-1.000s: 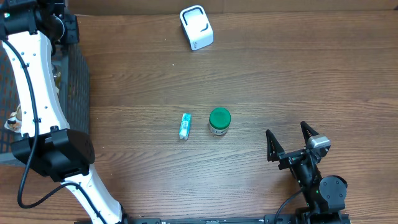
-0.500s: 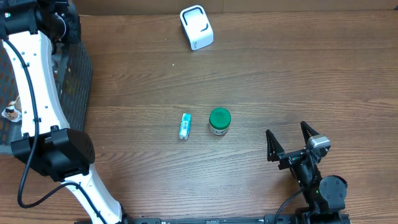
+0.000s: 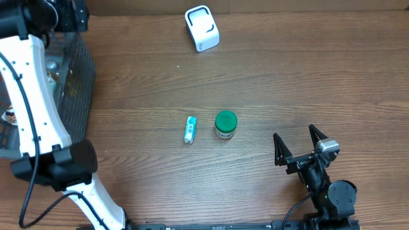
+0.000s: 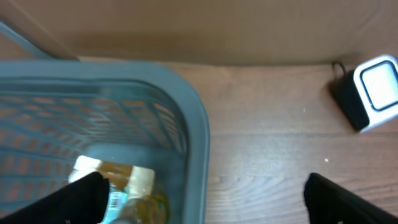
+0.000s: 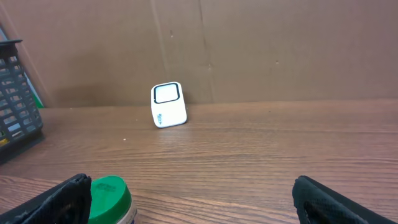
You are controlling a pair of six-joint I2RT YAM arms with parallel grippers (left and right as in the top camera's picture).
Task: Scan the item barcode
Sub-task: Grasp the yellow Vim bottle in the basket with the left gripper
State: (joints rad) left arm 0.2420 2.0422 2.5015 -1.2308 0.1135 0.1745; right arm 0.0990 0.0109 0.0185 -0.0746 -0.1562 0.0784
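Left gripper [image 4: 202, 186] spread wide, empty, over basket [image 4: 193, 124] rim; packaged goods [image 4: 115, 180] inside; scanner [image 3: 202, 28], green-lidded jar [image 3: 225, 123], small tube [image 3: 190, 129] on table [image 3: 287, 64].

White scanner [image 3: 202, 28] at far edge; green-lid jar [image 3: 225, 124] upright w/ blue tube [image 3: 190, 129] lying just beside, centre.

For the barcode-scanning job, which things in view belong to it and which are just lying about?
Belong to the job: white scanner; green-lidded jar; small tube; basket holding packaged items; left pincer, open over the basket's corner.
Lying about: cardboard backdrop; right pincer, open, holding nothing.
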